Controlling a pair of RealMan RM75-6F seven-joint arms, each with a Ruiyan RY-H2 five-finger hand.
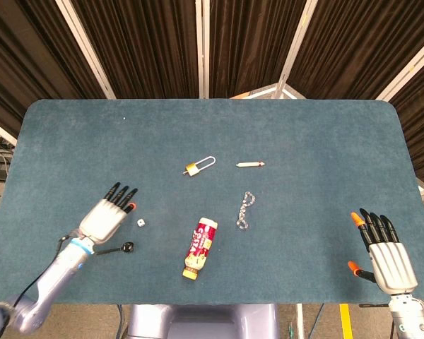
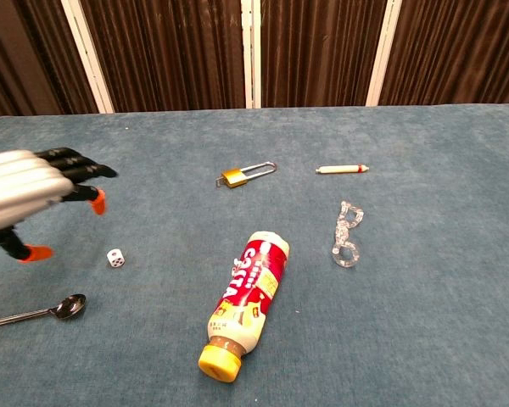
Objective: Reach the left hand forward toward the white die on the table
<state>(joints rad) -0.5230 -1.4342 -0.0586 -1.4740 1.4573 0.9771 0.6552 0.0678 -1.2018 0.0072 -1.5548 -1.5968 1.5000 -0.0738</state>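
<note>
The small white die [image 1: 140, 223] [image 2: 114, 258] lies on the blue table, left of the bottle. My left hand [image 1: 107, 217] [image 2: 30, 197] hovers just left of the die with its fingers spread, holding nothing; its fingertips [image 1: 129, 207] are a short way from the die. In the chest view the hand looks blurred and stands above the table to the die's upper left. My right hand [image 1: 384, 251] rests open at the near right edge and does not show in the chest view.
A black spoon [image 1: 115, 249] [image 2: 42, 310] lies just right of my left wrist. A red-labelled bottle [image 1: 200, 248] [image 2: 244, 302] lies on its side right of the die. Further off lie a brass padlock [image 1: 199, 166], a white stick [image 1: 249, 164] and a clear chain [image 1: 245, 210].
</note>
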